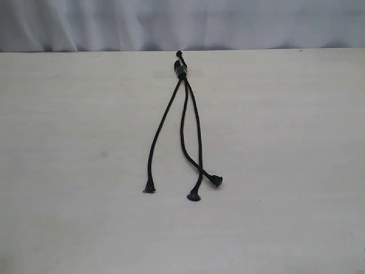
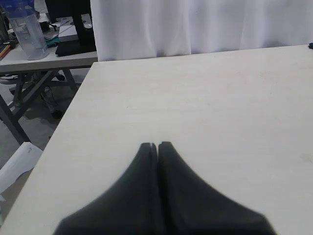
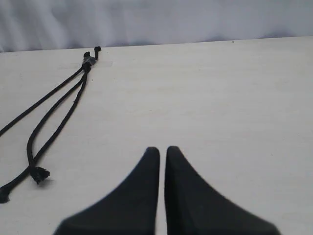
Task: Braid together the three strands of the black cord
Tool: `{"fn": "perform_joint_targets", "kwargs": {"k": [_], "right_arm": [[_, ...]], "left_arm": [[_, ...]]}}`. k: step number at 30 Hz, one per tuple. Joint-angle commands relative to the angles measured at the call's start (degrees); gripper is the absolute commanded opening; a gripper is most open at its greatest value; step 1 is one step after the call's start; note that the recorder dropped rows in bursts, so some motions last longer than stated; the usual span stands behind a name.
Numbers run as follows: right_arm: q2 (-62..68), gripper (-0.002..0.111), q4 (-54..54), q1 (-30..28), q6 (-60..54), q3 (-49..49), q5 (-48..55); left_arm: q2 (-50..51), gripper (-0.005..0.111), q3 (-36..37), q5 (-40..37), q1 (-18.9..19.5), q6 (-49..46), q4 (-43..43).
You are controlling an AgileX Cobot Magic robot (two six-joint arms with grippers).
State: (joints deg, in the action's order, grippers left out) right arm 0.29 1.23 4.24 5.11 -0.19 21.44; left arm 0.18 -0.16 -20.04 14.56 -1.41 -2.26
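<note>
Cord (image 1: 181, 73), black, unbraided, fans three strands (image 1: 153, 148) across your worktop (image 1: 285, 171) while left fingers (image 2: 142, 166) and right fingers (image 3: 146, 171) sit clenched, empty; you'd best open both and take the outer strands first.

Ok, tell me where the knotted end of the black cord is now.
In the exterior view the knotted end lies at the far middle of the table, close to the white curtain, with the three strands trailing from it toward the camera.
</note>
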Motion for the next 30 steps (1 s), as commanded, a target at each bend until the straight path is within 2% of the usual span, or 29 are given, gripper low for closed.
{"fn": "perform_joint_targets", "kwargs": {"k": [1, 16, 25, 30], "right_arm": [[-0.29, 0.004, -0.68, 0.27, -0.37, 0.19, -0.82], [-0.29, 0.004, -0.68, 0.24, -0.37, 0.19, -1.02], [-0.29, 0.004, -0.68, 0.24, -0.37, 0.19, -15.49], [-0.29, 0.004, -0.68, 0.24, -0.37, 0.19, -19.42]], "left_arm": [[-0.18, 0.0, 0.16, 0.21, 0.09, 0.05, -0.12], [-0.18, 0.0, 0.16, 0.21, 0.09, 0.05, -0.12], [-0.18, 0.0, 0.16, 0.21, 0.09, 0.05, -0.12], [-0.18, 0.0, 0.16, 0.21, 0.09, 0.05, -0.12]]}}
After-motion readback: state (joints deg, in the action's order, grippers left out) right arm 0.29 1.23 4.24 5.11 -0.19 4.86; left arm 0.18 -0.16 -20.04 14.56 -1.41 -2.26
